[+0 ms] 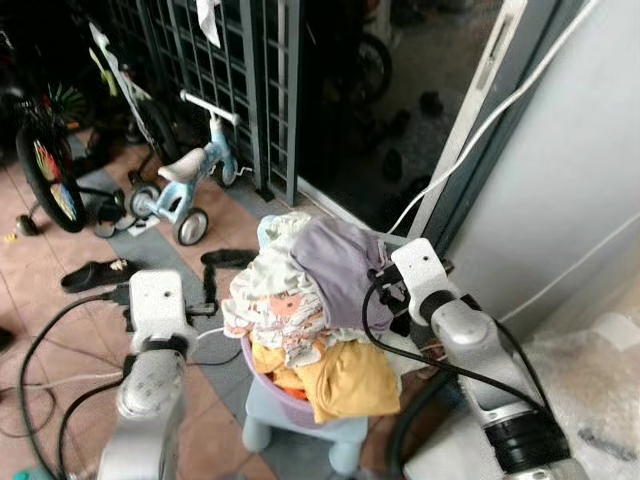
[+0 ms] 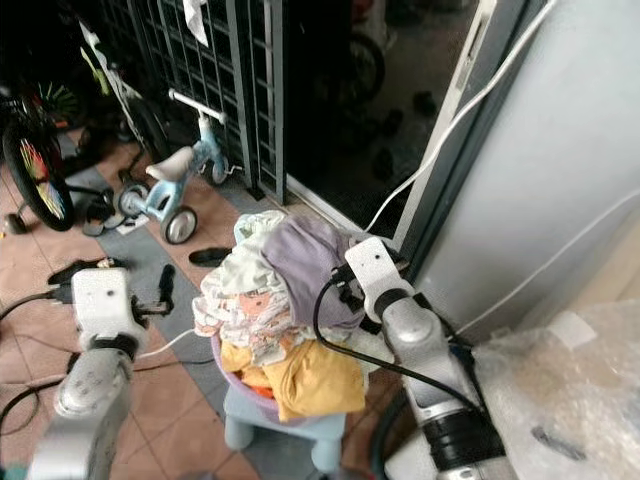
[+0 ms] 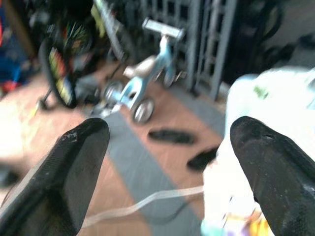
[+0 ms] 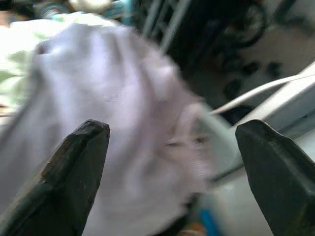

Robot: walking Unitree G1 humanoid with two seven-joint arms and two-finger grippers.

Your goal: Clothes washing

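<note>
Standing over a purple basket (image 1: 262, 377) heaped with clothes (image 1: 300, 310) on a small grey stool (image 1: 300, 425), I hold my right gripper (image 4: 172, 142), fingers apart, against the lilac garment (image 1: 340, 265) topping the heap, while my left gripper (image 3: 167, 147), fingers also apart, hovers just beside the pile above the tiled floor (image 1: 60, 320).

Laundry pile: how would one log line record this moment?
stage: reaching | right gripper: open, at lilac garment | left gripper: open, beside pile | basin: heaped, on stool

A heaped laundry basket (image 1: 262, 382) sits on a blue stool (image 1: 300, 430), lilac garment (image 1: 335, 265) on top, between two silver arms; tricycle (image 1: 185, 185) beyond.
</note>
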